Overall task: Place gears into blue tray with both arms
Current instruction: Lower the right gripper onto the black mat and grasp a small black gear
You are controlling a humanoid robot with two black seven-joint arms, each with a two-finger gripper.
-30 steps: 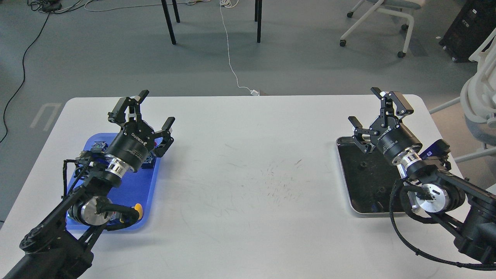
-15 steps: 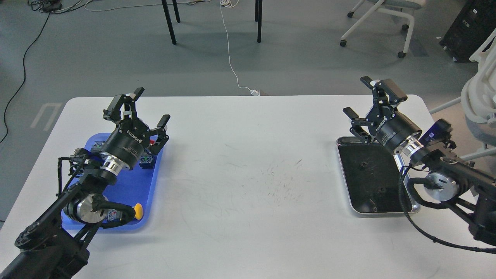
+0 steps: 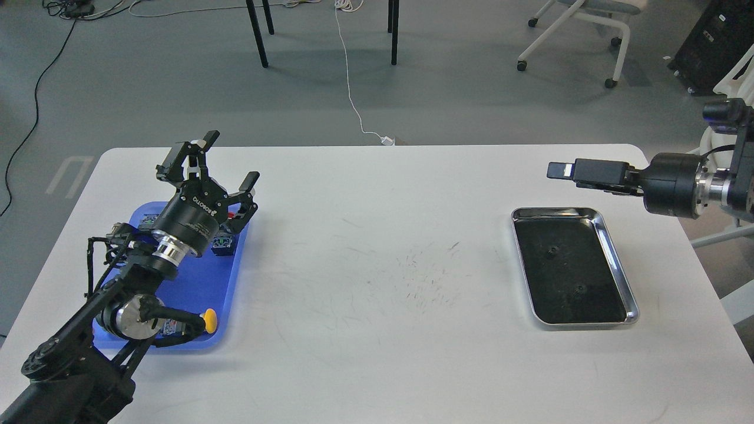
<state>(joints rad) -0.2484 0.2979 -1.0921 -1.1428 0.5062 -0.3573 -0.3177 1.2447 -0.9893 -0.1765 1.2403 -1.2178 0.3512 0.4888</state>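
Two gears (image 3: 552,251) (image 3: 580,288), tiny black toothed discs, lie on the dark bottom of the silver metal tray (image 3: 615,259) at the right. The blue tray (image 3: 203,282) sits at the left under my left arm. My left gripper (image 3: 221,168) hovers open over the blue tray's far end, with nothing between its fingers. My right gripper (image 3: 561,171) slants downward and points left, above the table just beyond the silver tray's far edge. It is seen side-on, so its fingers overlap into one bar.
Push-button switches lie in the blue tray: a yellow-capped one (image 3: 210,320) at the near edge, a red-capped one (image 3: 237,217) and a blue-bodied one (image 3: 222,244) under the left gripper. Office chairs (image 3: 580,35) stand beyond the table's far right corner.
My right arm has swung up and out to the right, off the silver tray, turning its gripper slanting downward and side-on. The left gripper shifted slightly left and then held still.
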